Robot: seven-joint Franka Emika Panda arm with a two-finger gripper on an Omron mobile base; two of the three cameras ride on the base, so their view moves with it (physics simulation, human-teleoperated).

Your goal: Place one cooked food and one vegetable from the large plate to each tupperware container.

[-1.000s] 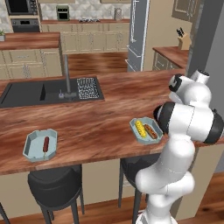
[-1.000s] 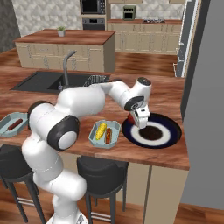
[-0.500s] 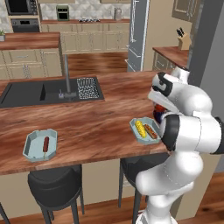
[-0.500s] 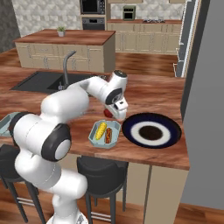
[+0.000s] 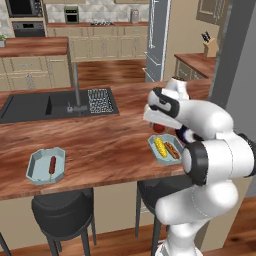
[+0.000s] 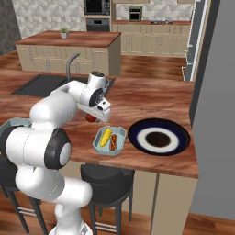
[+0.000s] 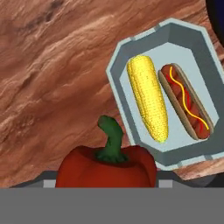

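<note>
My gripper (image 6: pixel 95 114) is shut on the round red vegetable (image 6: pixel 91 118), a pepper with a green stem (image 7: pixel 107 166), and holds it just above the counter, left of the nearer tupperware container (image 6: pixel 110 140). That tray (image 7: pixel 175 30) holds the yellow corn cob (image 7: pixel 148 98) and the sausage in a bun (image 7: pixel 186 101). The large plate (image 6: pixel 158 137) lies right of it, dark with a pale ring and nothing on it. The other tupperware container (image 5: pixel 46 165) sits far left on the counter with the sausage on a stick (image 5: pixel 52 165) in it. From the left base view the gripper (image 5: pixel 158 125) hangs beside the nearer tray (image 5: pixel 165 148).
A dark sink (image 5: pixel 30 106) with a tap (image 5: pixel 76 90) and a drying rack (image 5: pixel 101 100) lies at the counter's far side. Two black stools (image 5: pixel 65 205) stand under the front edge. A grey wall (image 6: pixel 215 105) bounds the right end.
The arm has swung left from over the large plate, carrying the red vegetable past the nearer tray. The jaws have kept the same width.
</note>
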